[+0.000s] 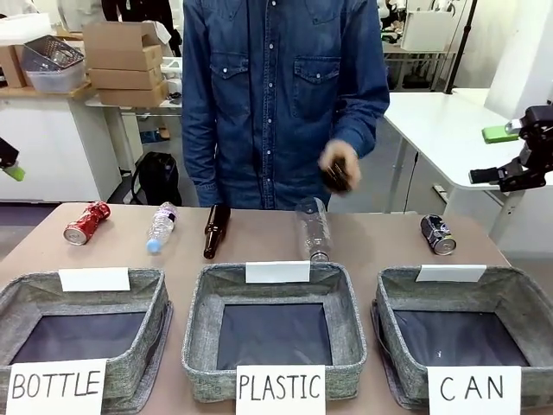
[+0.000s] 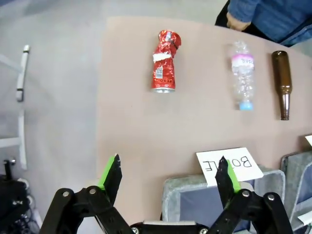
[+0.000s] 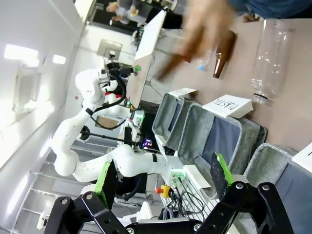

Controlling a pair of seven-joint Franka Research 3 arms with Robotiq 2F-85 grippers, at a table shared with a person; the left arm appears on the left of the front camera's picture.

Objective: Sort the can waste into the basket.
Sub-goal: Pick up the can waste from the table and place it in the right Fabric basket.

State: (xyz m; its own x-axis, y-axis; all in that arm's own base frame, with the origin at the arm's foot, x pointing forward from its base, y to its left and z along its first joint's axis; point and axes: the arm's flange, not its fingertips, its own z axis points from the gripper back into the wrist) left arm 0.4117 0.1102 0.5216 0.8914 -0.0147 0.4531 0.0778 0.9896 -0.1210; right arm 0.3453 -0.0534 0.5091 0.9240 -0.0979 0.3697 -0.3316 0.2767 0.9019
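Two cans wait outside the CAN basket (image 1: 510, 282), the dark can (image 1: 438, 234) just behind it, the red can (image 1: 86, 222) far left of it; the left gripper (image 2: 169, 161) and right gripper (image 3: 164, 163) are open, empty.

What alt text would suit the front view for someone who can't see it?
Three grey baskets signed BOTTLE, PLASTIC and CAN line a brown table's near edge. Behind them lie a red can, two clear plastic bottles, a brown glass bottle and a dark can. A person in a denim shirt stands across the table.
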